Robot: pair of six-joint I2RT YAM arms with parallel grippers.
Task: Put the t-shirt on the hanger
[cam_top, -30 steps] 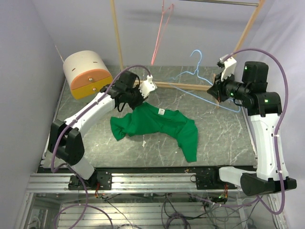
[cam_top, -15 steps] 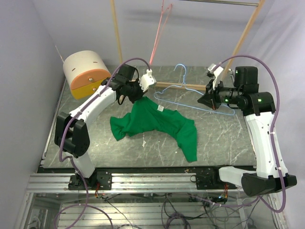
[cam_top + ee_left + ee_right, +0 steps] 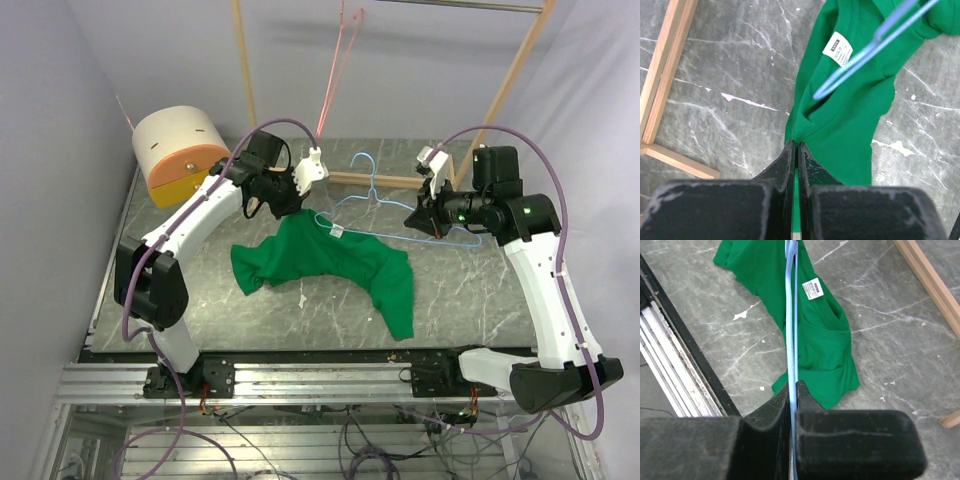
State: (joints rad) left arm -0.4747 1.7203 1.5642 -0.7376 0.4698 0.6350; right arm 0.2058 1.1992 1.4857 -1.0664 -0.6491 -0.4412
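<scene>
Grey marbled table [image 3: 200, 290] below, wooden rack frame [image 3: 385, 181] along the far side. Green t-shirt [image 3: 330, 262] mostly lying mid-table, neck end hoisted toward the far left, sleeve and hem trailing toward the near right. Left gripper [image 3: 287, 203] pinched tight on the collar edge and holding it up off the table, probably to keep the neck hole open as an entry. Right gripper [image 3: 420, 218] clamped on the light blue wire hanger [image 3: 372, 203] near one end, only the upper wire between the fingers, hanger in the air above the table with its free corner aimed at the collar. In the left wrist view, free corner right at the neck opening, just beside the white neck label [image 3: 837, 48]; cannot tell whether inside the cloth yet. Judged step: threading the first hanger shoulder into the neck. Needs a low, slanted feed under the raised collar. Risks: collar slipping from the pinch, wire snagging on a fold.
</scene>
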